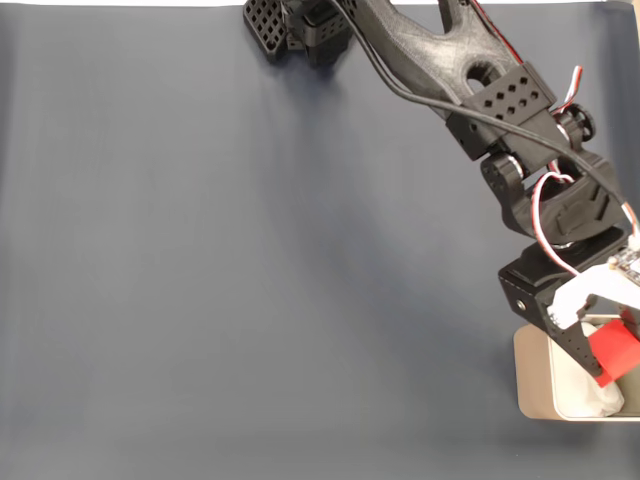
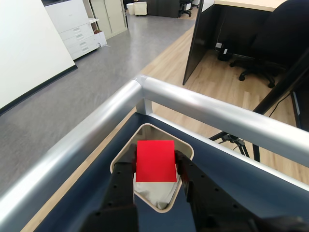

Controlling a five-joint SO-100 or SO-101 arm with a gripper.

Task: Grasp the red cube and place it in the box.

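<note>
At the bottom centre of the wrist view the gripper (image 2: 155, 166) has its two dark fingers (image 2: 123, 176) pinching the red cube (image 2: 155, 161) from either side, holding it directly over the box (image 2: 121, 157), whose white padding (image 2: 154, 193) shows just below the cube. In the fixed view the cube (image 1: 613, 349) sits at lower right, above the box (image 1: 533, 375) at the frame edge. This looks like the placing step: next, lower slightly and spread the fingers. Beyond runs a metal rail (image 2: 212, 113).
</note>
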